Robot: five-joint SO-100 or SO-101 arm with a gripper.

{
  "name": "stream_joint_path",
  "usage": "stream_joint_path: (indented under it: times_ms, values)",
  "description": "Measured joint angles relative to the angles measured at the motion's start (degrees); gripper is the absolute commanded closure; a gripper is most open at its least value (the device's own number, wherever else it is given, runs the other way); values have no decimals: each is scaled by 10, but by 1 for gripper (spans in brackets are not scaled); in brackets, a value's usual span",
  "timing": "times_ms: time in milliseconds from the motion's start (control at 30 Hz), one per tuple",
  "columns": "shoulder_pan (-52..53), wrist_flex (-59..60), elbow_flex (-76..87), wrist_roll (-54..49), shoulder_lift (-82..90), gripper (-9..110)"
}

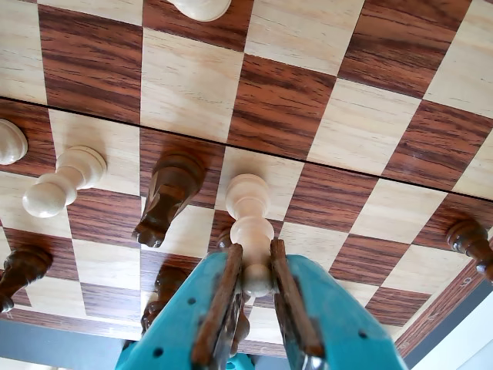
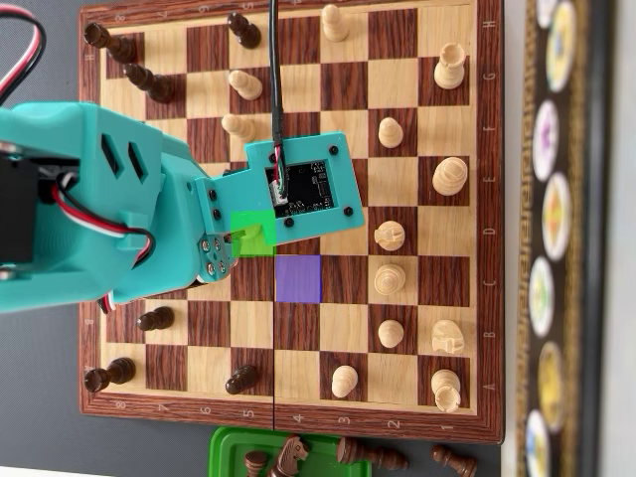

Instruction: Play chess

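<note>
While clamped: gripper (image 1: pixel 256 287) has both teal fingers (image 1: pixel 339 316) closed on a light pawn (image 1: pixel 249 223), brown pads touching its upper part on either side.
Pawn location: wrist view shows it upright between the pads, over a row near the board's lower border; whether its base touches the board I cannot tell.
Neighbours: dark knight (image 1: pixel 166 196) just beside the pawn on its left in the wrist view, another dark piece (image 1: pixel 163 289) partly hidden behind the left finger, a second light pawn (image 1: pixel 63 181) further left.
Open room: squares above the pawn in the wrist view are bare for several rows; a dark piece (image 1: pixel 471 240) sits well apart at right.
Board edge: chessboard (image 2: pixel 487 209) has a dark wood frame with small rank and file marks; arm (image 2: pixel 89 209) enters over its left edge in the overhead view.
Overlays: a green square (image 2: pixel 252 235) sits under the gripper, a purple square (image 2: pixel 298 278) just beside it diagonally.
Surface: board lies on a grey table (image 2: pixel 45 397); a green tray (image 2: pixel 224 452) below the board holds captured dark pieces (image 2: pixel 370 455).
Room: a dark strip with round coloured tokens (image 2: pixel 556 219) runs along the right edge.
Materials: glossy wood-grain squares, turned wooden pieces, matte teal printed plastic, exposed circuit board (image 2: pixel 303 187) with a black cable.
</note>
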Motion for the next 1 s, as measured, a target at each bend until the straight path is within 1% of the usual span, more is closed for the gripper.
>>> stream_joint_path:
  times_ms: [333,467,1000]
  values:
    - [0,0,0,-20,0,98]
    - [0,0,0,-22,0,95]
    - [0,0,0,-22,0,93]
